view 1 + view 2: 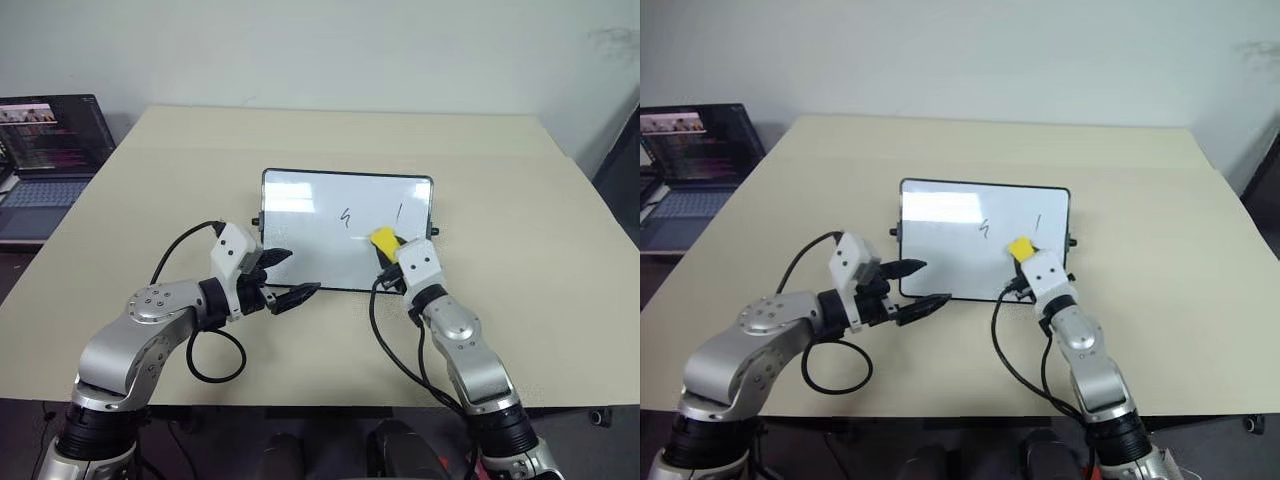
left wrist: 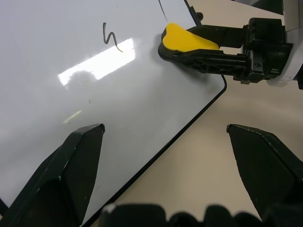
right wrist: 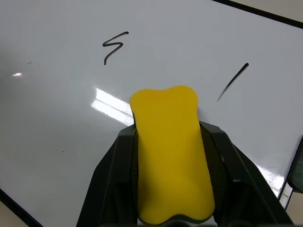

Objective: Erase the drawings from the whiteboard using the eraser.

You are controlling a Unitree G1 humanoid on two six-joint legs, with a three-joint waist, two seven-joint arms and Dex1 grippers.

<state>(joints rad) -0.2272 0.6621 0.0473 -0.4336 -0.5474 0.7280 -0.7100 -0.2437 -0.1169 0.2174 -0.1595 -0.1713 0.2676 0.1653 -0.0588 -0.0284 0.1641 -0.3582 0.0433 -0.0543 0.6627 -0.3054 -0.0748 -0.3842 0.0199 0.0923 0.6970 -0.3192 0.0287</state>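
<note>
The whiteboard [image 1: 300, 215] stands tilted in the middle of the table. Two of the drawings show on it: a small squiggle [image 1: 347, 218] and a short slanted stroke [image 1: 399, 213]. My right gripper [image 1: 386, 250] is shut on the yellow eraser [image 1: 383, 240], which rests on the board's near right part, between and just below the two marks [image 3: 113, 47]. The eraser's dark underside faces the board [image 2: 57, 94]. Open, my left gripper [image 1: 303, 272] hovers over the board's near left edge with nothing between its fingers [image 2: 85, 146].
A dark open laptop [image 1: 45, 150] stands off the table's left side. The beige table [image 1: 500, 190] spreads around the board on all sides. Black cables [image 1: 215, 360] loop from both wrists near the table's front edge.
</note>
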